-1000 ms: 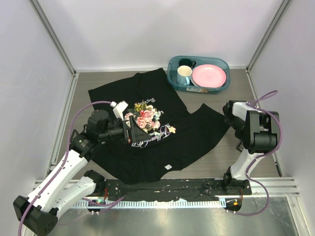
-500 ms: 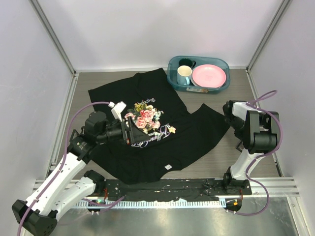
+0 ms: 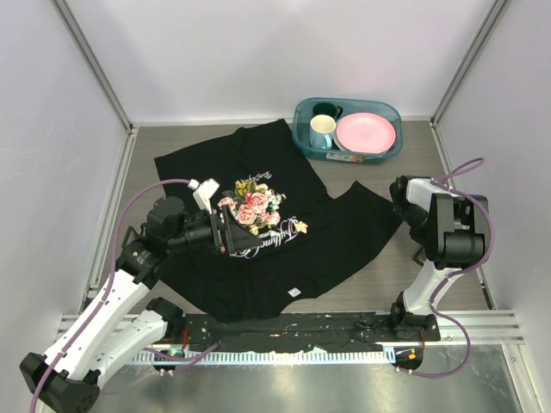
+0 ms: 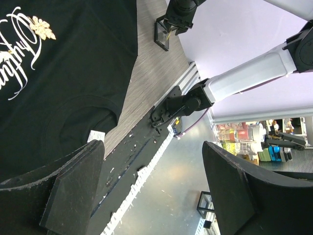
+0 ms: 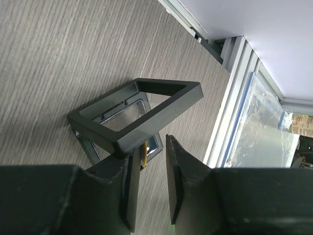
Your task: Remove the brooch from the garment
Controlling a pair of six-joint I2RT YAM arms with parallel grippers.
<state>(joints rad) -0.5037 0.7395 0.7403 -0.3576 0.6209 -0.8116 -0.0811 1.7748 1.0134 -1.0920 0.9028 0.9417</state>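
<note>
The black garment point(image 3: 258, 262) lies spread on the table, with its rose print point(image 3: 255, 207) facing up. My left gripper point(image 3: 225, 232) hovers over the lettering, its jaws wide open and nothing between them point(image 4: 154, 166). Off the shirt's right side, my right gripper point(image 5: 152, 147) hangs over a small black open-frame box point(image 5: 146, 110). Its jaws stand apart. The brooch point(image 5: 145, 155) shows edge-on as a thin yellow strip against the left finger point(image 5: 131, 186), with a gap to the other finger. In the left wrist view the brooch point(image 4: 169, 34) is a yellow streak at that box point(image 4: 163, 30).
A teal bin point(image 3: 300, 114) at the back right holds a mug point(image 3: 322, 131) and a pink plate point(image 3: 366, 132). A white label point(image 3: 294, 292) lies on the shirt's near hem. A black rail point(image 3: 301, 327) runs along the near edge. White walls close in on three sides.
My left gripper has stayed in place over the shirt. The right arm has stayed in place.
</note>
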